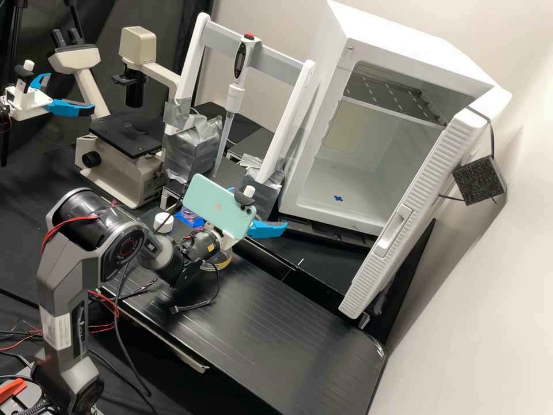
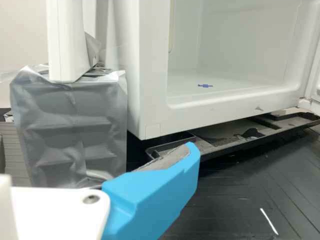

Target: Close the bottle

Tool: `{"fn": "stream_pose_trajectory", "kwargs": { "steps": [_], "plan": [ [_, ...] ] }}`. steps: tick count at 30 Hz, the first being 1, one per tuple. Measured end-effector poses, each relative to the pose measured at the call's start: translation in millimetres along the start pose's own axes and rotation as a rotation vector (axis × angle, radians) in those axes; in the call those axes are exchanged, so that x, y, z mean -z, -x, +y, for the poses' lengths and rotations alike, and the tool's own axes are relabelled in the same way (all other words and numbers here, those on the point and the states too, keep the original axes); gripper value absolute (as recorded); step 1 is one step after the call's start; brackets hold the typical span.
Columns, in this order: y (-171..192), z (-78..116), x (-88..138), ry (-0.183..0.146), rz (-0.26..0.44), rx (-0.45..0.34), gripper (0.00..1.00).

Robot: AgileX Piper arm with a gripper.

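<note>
At the left of the high view stood a microscope [image 1: 121, 155], out of the work. Next came a squat white cap [image 1: 163, 223] at the far side of the desk [image 1: 276, 328]; it looked like the part needed to finish the job, though whether it lay loose or topped something could not be told. Just beside it was a small blue and purple patch [image 1: 189, 218], too hidden to name. Farther right, under the arm's wrist and partly covered by it, a clear vessel [image 1: 222, 260] with a yellowish band rested on the desk, and this was the likeliest candidate for the bottle, its mouth being out of sight. A pale green phone [image 1: 219, 204] was fixed above the wrist. The hand [image 1: 259, 208] was spread wide, well above the desk, with nothing between its blue fingers [image 1: 268, 229], one of them partly behind the phone. At the right, the open white cabinet [image 1: 345, 173] lay ahead of the fingers, as the wrist view also had it, and seemed to have no share in the closing. The step in hand, by this layout, was the approach: no grip was made and the closing lay ahead. The next move called for turning the hand away from the cabinet and down toward the cap, pinching it squarely by its sides, then centring it over the bottle's mouth before any pressing or twisting.
</note>
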State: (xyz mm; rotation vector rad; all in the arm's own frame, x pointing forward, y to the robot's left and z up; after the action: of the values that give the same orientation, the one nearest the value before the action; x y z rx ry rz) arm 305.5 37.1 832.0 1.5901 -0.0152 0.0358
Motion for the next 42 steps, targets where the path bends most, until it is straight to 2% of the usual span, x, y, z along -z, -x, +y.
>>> {"fn": "stream_pose_trajectory", "kwargs": {
  "steps": [12, 15, 20, 23, 25, 27, 32, 37, 42],
  "plan": [
    [10.2, -0.1, -2.5, -0.005, -0.002, 0.003, 1.00],
    [27.6, 2.3, 0.5, -0.018, 0.043, -0.002, 1.00],
    [67.3, 6.0, 14.3, -0.047, 0.182, -0.045, 1.00],
    [86.7, -1.0, 23.4, -0.056, 0.257, -0.035, 1.00],
    [100.1, -11.5, 29.5, -0.061, 0.302, 0.004, 1.00],
    [110.3, -22.9, 34.1, -0.047, 0.334, 0.057, 1.00],
    [128.0, -50.2, 40.0, 0.013, 0.375, 0.175, 1.00],
    [131.4, -67.5, 37.0, 0.047, 0.347, 0.242, 1.00],
    [128.3, -78.4, 30.4, 0.061, 0.297, 0.283, 1.00]
  ]
}}
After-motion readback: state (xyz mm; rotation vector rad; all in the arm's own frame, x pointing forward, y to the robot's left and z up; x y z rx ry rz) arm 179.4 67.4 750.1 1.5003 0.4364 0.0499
